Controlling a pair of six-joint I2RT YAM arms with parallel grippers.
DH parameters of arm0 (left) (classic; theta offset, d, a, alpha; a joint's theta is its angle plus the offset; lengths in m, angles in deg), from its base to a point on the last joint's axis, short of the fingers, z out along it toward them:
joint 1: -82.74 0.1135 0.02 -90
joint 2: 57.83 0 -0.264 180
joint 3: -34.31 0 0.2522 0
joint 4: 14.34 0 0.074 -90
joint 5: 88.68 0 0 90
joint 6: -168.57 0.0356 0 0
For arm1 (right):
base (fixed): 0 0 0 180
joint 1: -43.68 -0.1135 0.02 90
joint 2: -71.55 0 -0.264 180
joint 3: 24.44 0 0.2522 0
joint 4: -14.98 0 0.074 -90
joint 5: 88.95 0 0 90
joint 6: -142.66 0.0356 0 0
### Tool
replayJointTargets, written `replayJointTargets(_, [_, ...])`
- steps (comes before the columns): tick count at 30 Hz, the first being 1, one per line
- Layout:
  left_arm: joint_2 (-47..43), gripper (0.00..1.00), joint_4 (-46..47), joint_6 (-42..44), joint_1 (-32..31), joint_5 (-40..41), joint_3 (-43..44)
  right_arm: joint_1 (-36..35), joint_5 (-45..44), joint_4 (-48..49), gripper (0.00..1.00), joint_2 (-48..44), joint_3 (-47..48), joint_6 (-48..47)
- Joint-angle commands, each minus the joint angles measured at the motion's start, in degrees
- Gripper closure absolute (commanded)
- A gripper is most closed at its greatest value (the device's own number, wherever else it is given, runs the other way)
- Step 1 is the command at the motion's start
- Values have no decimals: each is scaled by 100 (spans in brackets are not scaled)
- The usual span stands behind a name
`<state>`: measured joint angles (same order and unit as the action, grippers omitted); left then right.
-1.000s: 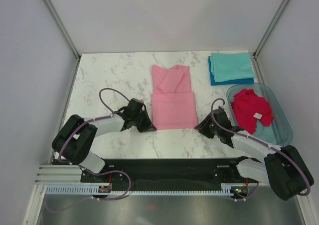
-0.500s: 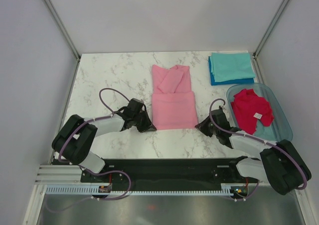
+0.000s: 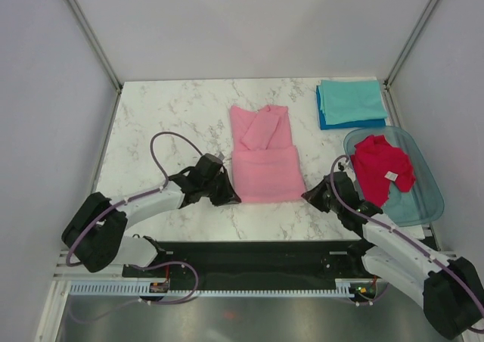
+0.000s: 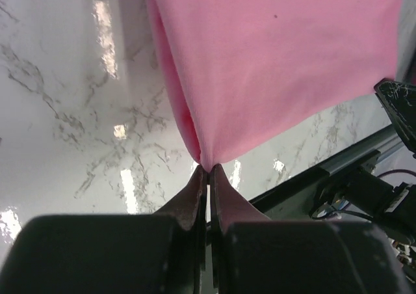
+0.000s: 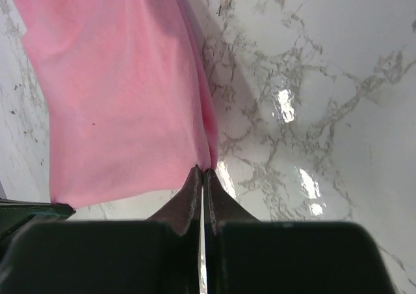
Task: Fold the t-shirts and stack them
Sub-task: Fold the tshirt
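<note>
the light pink t-shirt (image 3: 263,157) lies in the middle of the white marble surface (image 3: 166,122), partly folded. its near half is a smooth doubled rectangle, and at the far end a sleeve is turned in at a slant over the body.

the left pincer (image 4: 208,169) is clamped on the near left corner of this shirt. in the left wrist view its 2 fingers (image 4: 192,200) meet with only a thin slit between them, and the cloth draws to a point right at the tips. the corner looks raised slightly off the marble, with a shadow along its edge.

the right pincer (image 5: 203,170) is closed in the same way on the near right corner, the pink hem pinched between its fingers (image 5: 185,206).

from above, both arms reach low over the surface from the near edge, 1 at either side of the shirt's near hem.

in the far right corner a folded teal t-shirt (image 3: 349,98) lies on top of a blue t-shirt (image 3: 352,122), whose edge shows along the near and left sides. nearer, at the right edge, a clear bluish plastic tub (image 3: 425,200) holds a crumpled crimson red t-shirt (image 3: 378,164) with a small white tag (image 3: 392,175) facing up. the tub sits just beside the right arm and apart from the pink shirt.
</note>
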<state>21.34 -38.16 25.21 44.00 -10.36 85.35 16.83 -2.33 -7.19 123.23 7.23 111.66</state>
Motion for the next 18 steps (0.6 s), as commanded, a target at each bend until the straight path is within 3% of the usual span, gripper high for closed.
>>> replayJointTargets(1, [-664, 98, -399, 46, -230, 386, -115, -83, -58, -1004, 100, -596, 143, -240])
replayJointTargets(10, [-1678, 98, -1313, -456, -1372, 992, -98, -277, 496, -2103, 100, -2328, 125, -337])
replayJointTargets(14, [-1607, 98, -1384, -508, -1513, 1001, -19, -286, 487, -2253, 100, -2461, 326, -451])
replayJointTargets(18, [-1502, 98, -1568, -360, -1470, 1307, 427, -286, 277, -2061, 100, -1945, 748, -749])
